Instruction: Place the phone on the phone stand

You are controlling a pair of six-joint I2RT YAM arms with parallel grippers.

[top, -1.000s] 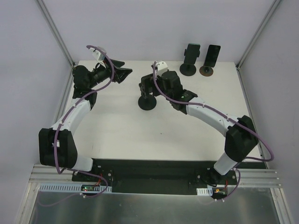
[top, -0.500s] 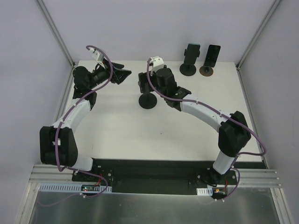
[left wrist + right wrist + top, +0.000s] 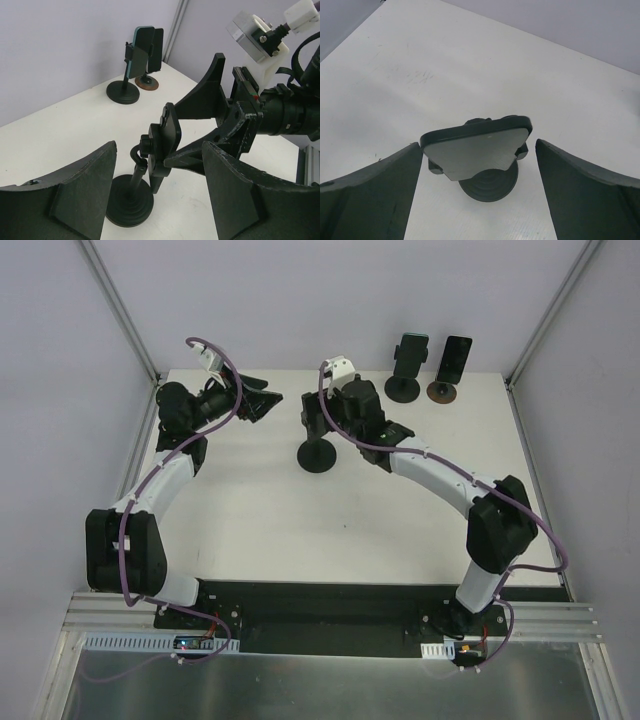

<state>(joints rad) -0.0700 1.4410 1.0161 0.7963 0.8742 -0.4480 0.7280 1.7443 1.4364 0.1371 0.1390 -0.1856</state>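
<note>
Where the stand (image 3: 317, 456) stood at mid-table, you had your right gripper (image 3: 312, 418) held just to the right of its tilted plate, fingers spread wide to either side and touching nothing. Your left gripper (image 3: 262, 400) sat to the left of it, aimed at the plate, likewise spread open and clear of it. Farther back, at the far edge of the table (image 3: 250, 520), one phone (image 3: 411, 352) sat clamped upright in a second stand (image 3: 403, 389). Just to its right, another phone (image 3: 457, 358) stood on a brown disc (image 3: 443, 392).
</note>
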